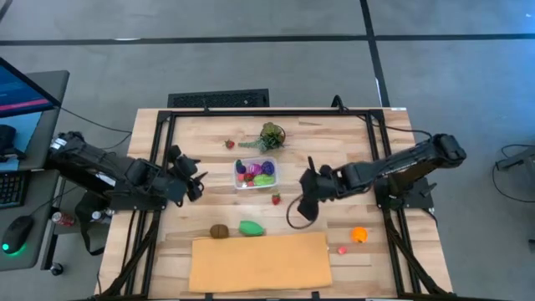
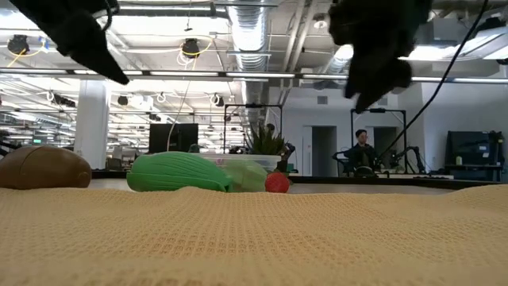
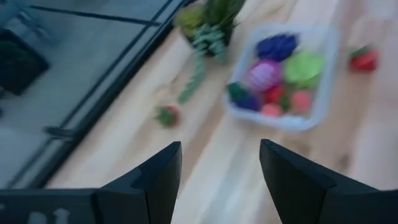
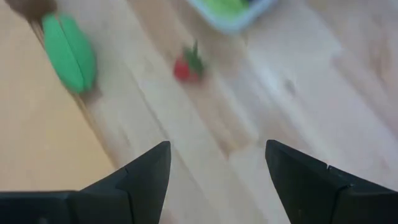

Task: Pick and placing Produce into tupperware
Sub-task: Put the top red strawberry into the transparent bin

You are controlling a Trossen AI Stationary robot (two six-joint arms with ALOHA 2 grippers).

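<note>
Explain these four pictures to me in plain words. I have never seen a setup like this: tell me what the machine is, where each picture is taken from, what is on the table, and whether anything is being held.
This is a robot with two dark arms at a wooden table. One picture looks straight down from above, one looks level across the tabletop, and two come from cameras on the arms' wrists.

In the middle sits a small clear tub already holding purple, pink, green and red toy produce. Still outside it: a strawberry just beside the tub, another strawberry near a leafy green bunch, a green piece, a brown piece, an orange piece and a small pink one. A tan woven mat lies along the near edge.

The left gripper and the right gripper hover on either side of the tub, both open and empty.
</note>
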